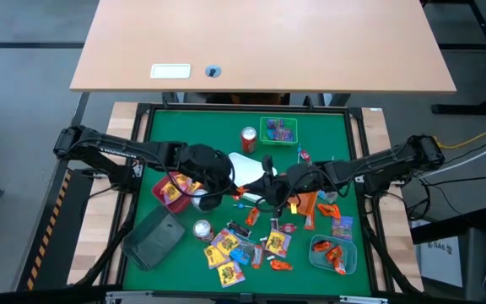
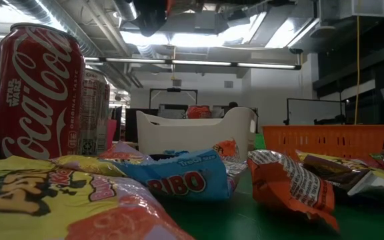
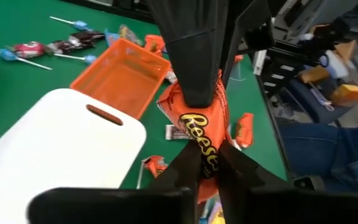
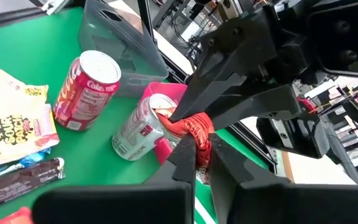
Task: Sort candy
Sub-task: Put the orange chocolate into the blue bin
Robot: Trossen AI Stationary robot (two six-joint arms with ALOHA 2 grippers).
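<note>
An orange Reese's packet [image 3: 202, 134] of candy hangs in the air between my two grippers over the middle of the green mat. My left gripper [image 3: 207, 171] comes in from the table's left and is shut on one end. My right gripper [image 4: 202, 163] comes in from the right and is shut on the other end. In the high view the two grippers [image 1: 230, 181] [image 1: 264, 187] meet beside the white tray [image 1: 247, 165]. More candy [image 1: 251, 245] lies loose near the front edge. My left gripper pinches one end of the packet [image 3: 205, 160] between its two fingers, slanting down from the table's left. The packet is clear of the table. My right gripper pinches the opposite, crumpled end [image 4: 196, 138] between its two fingers, slanting down from the table's right; the packet spans the short gap between both grippers.
An orange tray [image 3: 123, 78] and the white tray [image 3: 55, 149] lie below the grippers. A pink tray [image 1: 173, 190], a grey tray [image 1: 154, 239], a green tray [image 1: 278, 129] and a clear tray [image 1: 333, 253] stand around. Red cans [image 4: 89, 90] [image 4: 138, 127] lie on the mat.
</note>
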